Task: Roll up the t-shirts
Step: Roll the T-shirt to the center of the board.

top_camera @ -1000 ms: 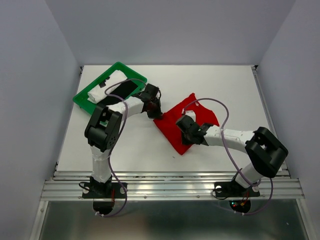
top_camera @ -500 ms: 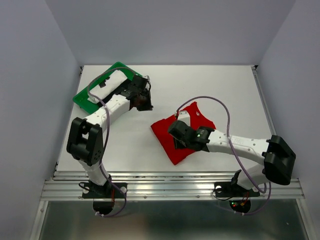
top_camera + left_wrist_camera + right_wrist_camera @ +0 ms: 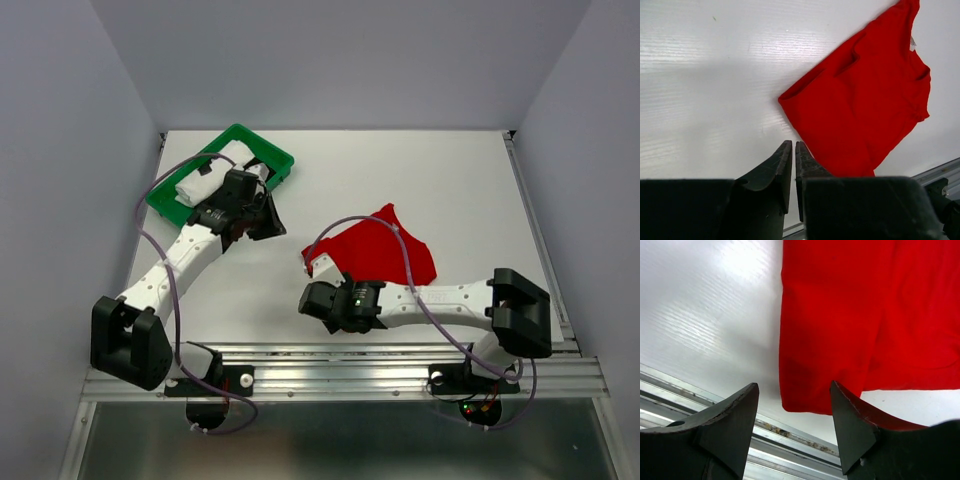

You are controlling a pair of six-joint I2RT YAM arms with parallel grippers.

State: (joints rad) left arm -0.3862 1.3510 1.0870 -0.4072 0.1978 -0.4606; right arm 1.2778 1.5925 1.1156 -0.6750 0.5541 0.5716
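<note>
So both arms just let go of the red t-shirt (image 3: 385,250) and backed off. A second ago they were both right on it, and now the left gripper (image 3: 792,145) is over by the green tray (image 3: 285,157), fingers cracked just a sliver apart and holding nothing, while the right gripper (image 3: 794,385) sits at the shirt's near edge, spread wide and empty. The shirt lies folded flat mid-table, not rolled yet, so I'd guess the actual rolling comes next. The white t-shirt (image 3: 205,180) sits bundled in the tray; the black one's maybe behind the left arm, can't really tell.
</note>
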